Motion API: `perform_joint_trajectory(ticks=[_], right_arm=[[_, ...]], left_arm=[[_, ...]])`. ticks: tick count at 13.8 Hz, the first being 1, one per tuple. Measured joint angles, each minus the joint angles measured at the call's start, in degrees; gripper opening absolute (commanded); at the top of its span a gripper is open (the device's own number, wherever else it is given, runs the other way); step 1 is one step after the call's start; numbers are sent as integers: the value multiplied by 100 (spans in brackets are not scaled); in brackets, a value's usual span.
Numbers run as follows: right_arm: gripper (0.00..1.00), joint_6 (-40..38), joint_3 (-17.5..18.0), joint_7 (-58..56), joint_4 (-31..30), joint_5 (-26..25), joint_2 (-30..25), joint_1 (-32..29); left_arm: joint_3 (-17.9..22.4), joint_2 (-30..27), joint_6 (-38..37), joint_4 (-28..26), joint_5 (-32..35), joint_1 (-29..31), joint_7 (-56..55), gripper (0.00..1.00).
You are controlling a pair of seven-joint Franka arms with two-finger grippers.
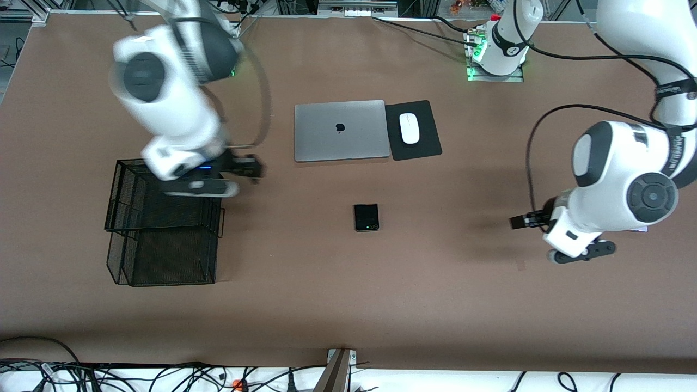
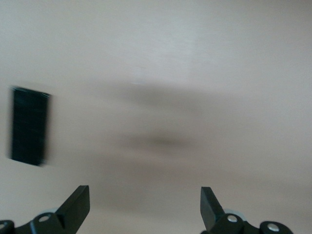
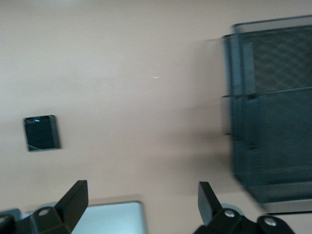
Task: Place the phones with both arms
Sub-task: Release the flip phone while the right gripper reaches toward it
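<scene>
the small black flip phone [image 1: 366,218] lies flat on the brown table [image 1: 435,283], nearer the front camera than the closed grey laptop [image 1: 341,130]. the right gripper [image 1: 248,166] hangs open and empty over the table just beside the black wire basket [image 1: 163,239]. the left gripper [image 1: 520,221] hangs open and empty over the table toward the left arm's end, well apart from the laptop.

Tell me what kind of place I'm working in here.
Probably a robotics lab set up as a mock office desk: two bench-mounted arms over a brown table, a closed laptop beside a mouse on its pad, a wire-mesh tray, and loose cables along the table's edge.
</scene>
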Motion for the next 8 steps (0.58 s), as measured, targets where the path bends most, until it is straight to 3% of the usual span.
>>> perform_joint_trajectory(ticks=[4,8], right_arm=[[100,89,-11,1744,1083,-609,1226,1127],[100,261,-55,2494,2069,-636,2252,1712]], left_arm=[[2,51,41,-201,678,621,1028,100],[-29,70,1247,-906,756,1308,1959,100]])
